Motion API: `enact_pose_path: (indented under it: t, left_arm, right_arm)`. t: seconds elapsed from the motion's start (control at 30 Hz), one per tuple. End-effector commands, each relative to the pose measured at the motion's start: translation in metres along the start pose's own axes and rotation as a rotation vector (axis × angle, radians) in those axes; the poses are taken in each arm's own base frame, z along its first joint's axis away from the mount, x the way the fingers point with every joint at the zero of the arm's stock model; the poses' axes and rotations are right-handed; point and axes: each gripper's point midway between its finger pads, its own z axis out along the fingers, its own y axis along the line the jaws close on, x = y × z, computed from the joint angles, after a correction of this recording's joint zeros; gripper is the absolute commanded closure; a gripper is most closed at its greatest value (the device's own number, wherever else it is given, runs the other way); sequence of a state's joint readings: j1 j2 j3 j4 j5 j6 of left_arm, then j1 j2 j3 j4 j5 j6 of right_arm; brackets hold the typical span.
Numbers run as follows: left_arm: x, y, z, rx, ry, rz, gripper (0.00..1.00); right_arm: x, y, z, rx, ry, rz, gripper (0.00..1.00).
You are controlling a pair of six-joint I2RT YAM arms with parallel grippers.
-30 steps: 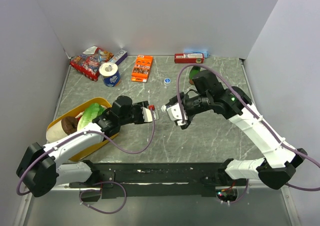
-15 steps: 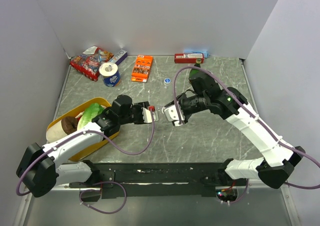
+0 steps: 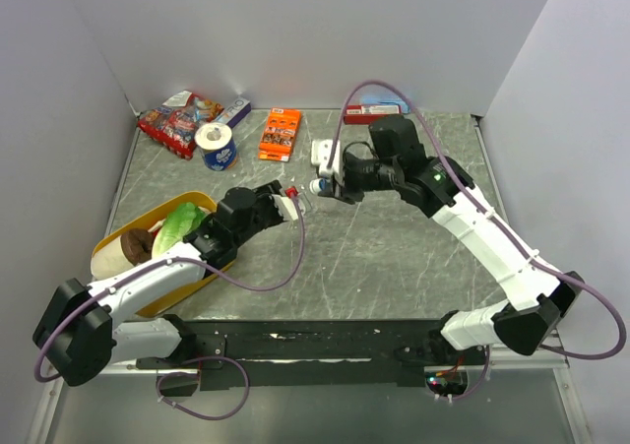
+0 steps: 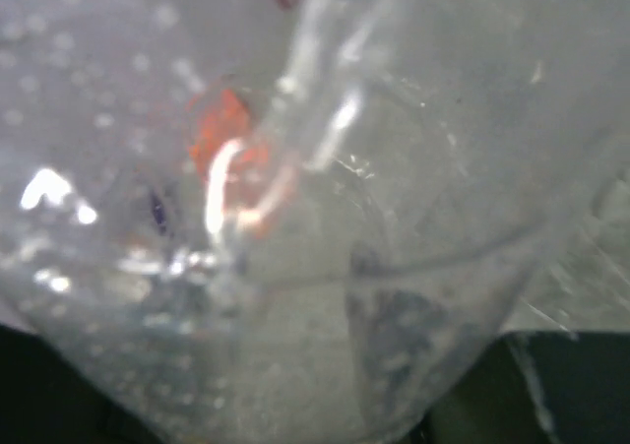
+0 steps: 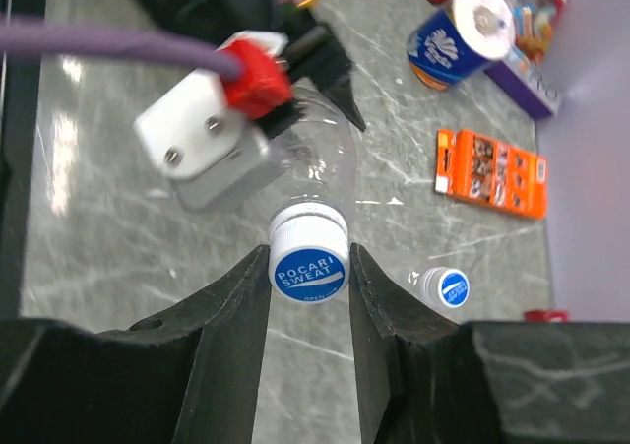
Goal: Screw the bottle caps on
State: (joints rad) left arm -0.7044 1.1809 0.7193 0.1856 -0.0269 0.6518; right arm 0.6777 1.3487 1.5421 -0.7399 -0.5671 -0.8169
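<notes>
The blue cap (image 5: 308, 275) is caught dead centre between the jaws of the right gripper (image 5: 308, 257). Both fingers are pressed against its rim, so a closed grip on the cap is read. The cap is seated on the neck of the clear bottle (image 5: 320, 158). The bottle's long axis is laid straight out ahead of these jaws, with the printed cap face turned back toward the wrist and the body pointing away. Farther out, the body is clamped by the left gripper (image 3: 295, 201), its jaws closed on the bottle; the left wrist view is filled by blurred bottle wall.

The coming turn is judged to hang on that line. Cap axis and jaw centreline are matched, so a twist about that centreline is called for while the body is held fast by the left. The right arm is nearer the cap, the left nearer the body. How far the thread is taken up cannot be told.

Two caps and two bottles are counted. The second cap (image 5: 451, 288) is spotted just outside the finger on the right of that view, down on the table (image 5: 118, 237). It is fitted on the second bottle (image 5: 425, 285), of which little is shown. Well ahead of the jaws, one orange box (image 5: 490, 173) and one blue-and-white roll (image 5: 463, 31) are noted
</notes>
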Motion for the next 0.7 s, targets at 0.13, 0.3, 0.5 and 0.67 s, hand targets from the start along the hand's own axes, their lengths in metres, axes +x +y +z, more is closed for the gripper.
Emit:
enact_pose_path:
  t: [0.13, 0.3, 0.5, 0.67]
  left_arm:
    - [-0.086, 0.078, -0.015, -0.493, -0.227, 0.043, 0.99]
    - [-0.085, 0.080, -0.009, -0.539, -0.186, 0.132, 0.99]
    - [-0.055, 0.071, 0.004, -0.490, -0.051, 0.115, 0.99]
    - [-0.015, 0.037, 0.010, -0.278, 0.042, 0.107, 0.99]
  right_arm:
    - [-0.016, -0.006, 0.024, -0.013, -0.014, 0.507, 1.00]
    - [-0.023, -0.014, 0.031, -0.006, -0.020, 0.713, 1.00]
    - [-0.033, -0.028, 0.025, 0.031, -0.027, 0.790, 0.77]
    - [-0.046, -0.045, -0.019, 0.008, -0.032, 0.761, 0.42]
